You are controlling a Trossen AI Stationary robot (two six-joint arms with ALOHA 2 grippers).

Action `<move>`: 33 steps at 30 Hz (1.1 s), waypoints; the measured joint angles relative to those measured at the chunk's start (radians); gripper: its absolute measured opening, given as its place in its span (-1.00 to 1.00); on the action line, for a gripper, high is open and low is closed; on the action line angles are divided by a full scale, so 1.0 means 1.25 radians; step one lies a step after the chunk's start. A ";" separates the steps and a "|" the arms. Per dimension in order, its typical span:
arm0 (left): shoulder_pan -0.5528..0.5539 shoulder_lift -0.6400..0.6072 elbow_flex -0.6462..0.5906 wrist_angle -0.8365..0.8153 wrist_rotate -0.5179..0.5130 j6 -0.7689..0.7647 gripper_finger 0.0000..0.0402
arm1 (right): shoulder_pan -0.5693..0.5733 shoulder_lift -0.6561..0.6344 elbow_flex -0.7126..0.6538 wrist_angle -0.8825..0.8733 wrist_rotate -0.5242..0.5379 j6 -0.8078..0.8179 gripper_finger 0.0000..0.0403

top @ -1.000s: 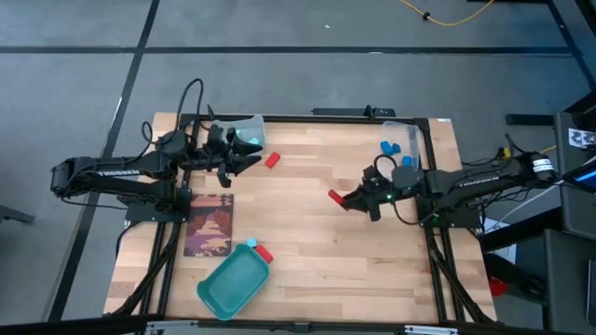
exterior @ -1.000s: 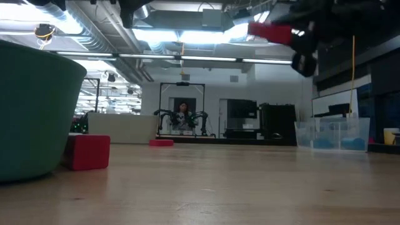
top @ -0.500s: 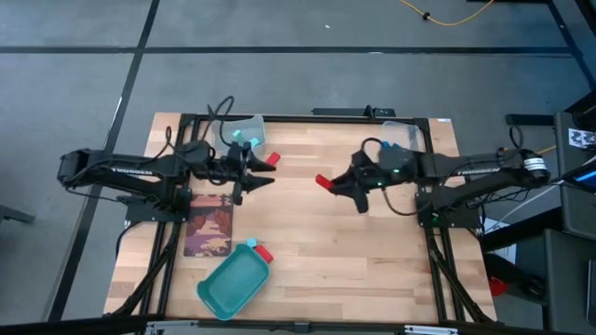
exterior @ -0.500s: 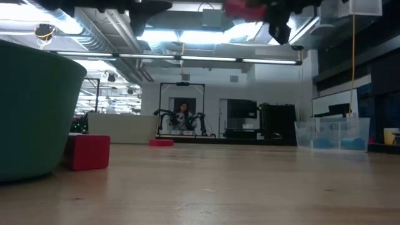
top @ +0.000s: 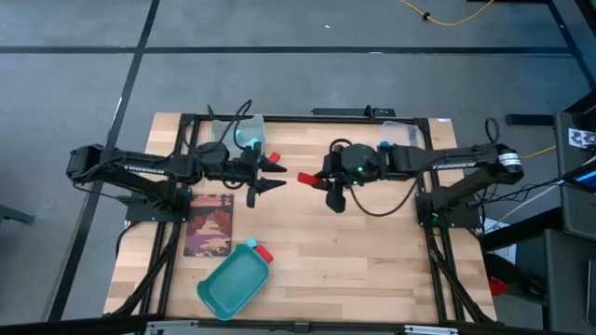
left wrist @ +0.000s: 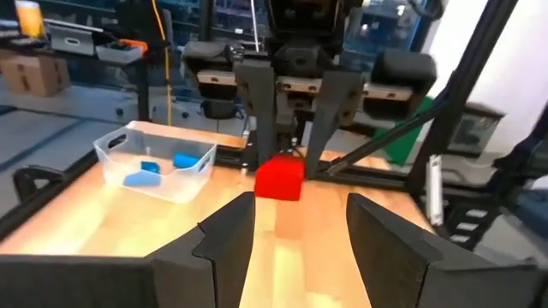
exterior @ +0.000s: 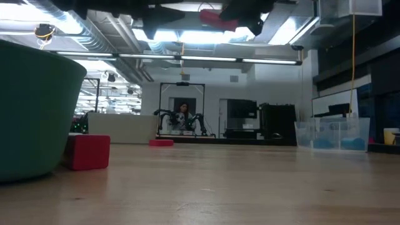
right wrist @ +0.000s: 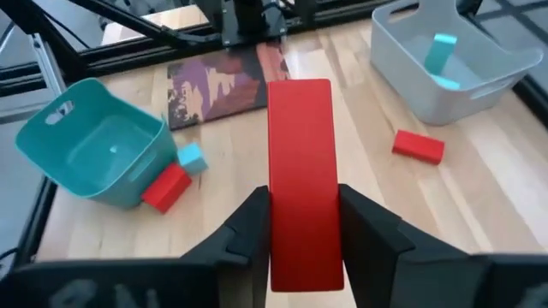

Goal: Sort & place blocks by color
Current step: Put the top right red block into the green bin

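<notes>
Red block (right wrist: 300,180), long and flat, pinched across its narrow width between my right gripper (top: 315,180) fingers, raised above the worktop (top: 372,251). I judge it light, rigid, slick-sided; mid-length grip suits it. Left gripper (top: 272,177) faces it, fingers spread, empty. I count three red blocks, three cyan, three blue, two clear bins, one teal tray (top: 231,284).

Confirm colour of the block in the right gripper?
Red. The right gripper is shut on a long red block; the right wrist view shows it best.
</notes>
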 joint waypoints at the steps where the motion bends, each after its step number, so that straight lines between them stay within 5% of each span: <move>1: -0.001 0.005 0.000 0.000 -0.006 0.013 -0.11 | 0.002 0.008 0.006 0.000 0.000 -0.007 -0.46; 27: -0.032 0.147 0.108 -0.044 -0.075 0.082 -0.11 | 0.025 0.036 0.026 -0.031 -0.005 -0.020 -0.46; 33: -0.032 0.147 0.108 -0.045 -0.026 0.071 -0.11 | 0.035 0.036 0.025 -0.018 -0.009 -0.020 -0.46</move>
